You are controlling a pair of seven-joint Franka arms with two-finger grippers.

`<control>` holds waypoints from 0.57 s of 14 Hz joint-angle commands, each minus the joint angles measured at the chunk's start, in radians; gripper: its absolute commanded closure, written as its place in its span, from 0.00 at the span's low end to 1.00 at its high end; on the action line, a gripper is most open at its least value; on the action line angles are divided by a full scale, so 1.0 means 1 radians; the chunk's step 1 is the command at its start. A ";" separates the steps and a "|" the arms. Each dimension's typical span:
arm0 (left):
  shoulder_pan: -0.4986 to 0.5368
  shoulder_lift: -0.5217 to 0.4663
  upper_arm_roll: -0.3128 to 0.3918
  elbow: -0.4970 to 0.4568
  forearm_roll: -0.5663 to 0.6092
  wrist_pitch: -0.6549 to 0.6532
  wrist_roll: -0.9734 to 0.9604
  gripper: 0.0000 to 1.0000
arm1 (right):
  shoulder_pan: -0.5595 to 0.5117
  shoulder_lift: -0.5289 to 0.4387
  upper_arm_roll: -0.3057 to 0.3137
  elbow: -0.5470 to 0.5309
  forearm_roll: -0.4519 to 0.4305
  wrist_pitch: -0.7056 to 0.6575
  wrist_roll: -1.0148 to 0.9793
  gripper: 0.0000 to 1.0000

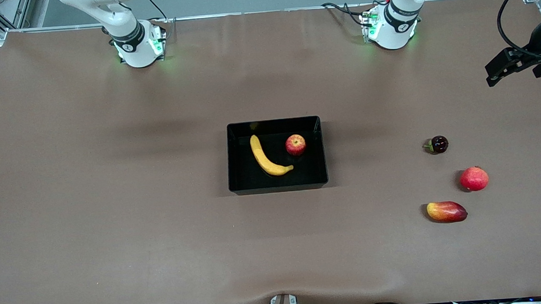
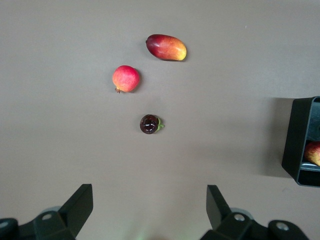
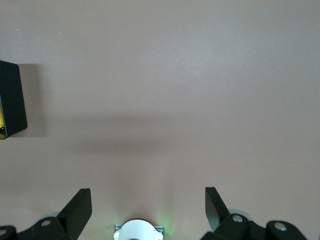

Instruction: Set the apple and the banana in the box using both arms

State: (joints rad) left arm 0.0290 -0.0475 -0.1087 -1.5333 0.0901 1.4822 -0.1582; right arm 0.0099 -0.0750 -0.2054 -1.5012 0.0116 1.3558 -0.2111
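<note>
**Spotter:** What have you got in the box (image 1: 237,154)?

**Me:** A shallow, glossy black tray, open on top, sitting mid-table. The banana (image 1: 265,158) lies inside it, long, curved, plain yellow, its lower tip pointing toward my left arm's end of the table. The apple (image 1: 295,145) is in there too, small, round, red with yellowish patches, just beside the banana but not touching it (a sliver of it also shows past the box wall in my left wrist view).

**Spotter:** And your jaws?

**Me:** My left gripper (image 2: 148,212) is spread wide and holding nothing, up in the air over bare table at my left arm's end. My right gripper (image 3: 148,212) is just as wide and just as empty, over open table near its own base, with only a corner of the box at the picture's edge.

**Spotter:** Room to move?

**Me:** Plenty. Brown table (image 1: 114,204) runs clear around all four box walls. Toward my left arm's end, well apart from the box, three fruits lie in a loose line: a dark round fruit (image 1: 438,144) with a green stem, then a plain red round fruit (image 1: 474,179) nearer the front camera, then a red-yellow mango (image 1: 446,211) nearest of all. None of them touch each other.
</note>
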 commanded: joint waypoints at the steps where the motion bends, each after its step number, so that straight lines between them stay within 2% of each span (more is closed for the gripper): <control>1: -0.017 -0.029 0.032 -0.013 -0.020 -0.023 0.017 0.00 | -0.013 0.007 0.009 0.019 -0.007 -0.014 -0.014 0.00; 4: -0.086 -0.040 0.115 -0.013 -0.018 -0.031 0.019 0.00 | -0.014 0.007 0.009 0.018 -0.007 -0.015 -0.014 0.00; 8: -0.086 -0.029 0.110 0.010 -0.021 -0.033 0.019 0.00 | -0.013 0.007 0.009 0.018 -0.007 -0.014 -0.011 0.00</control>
State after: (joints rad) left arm -0.0412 -0.0654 -0.0102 -1.5293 0.0889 1.4614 -0.1574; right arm 0.0099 -0.0750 -0.2055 -1.5013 0.0116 1.3553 -0.2111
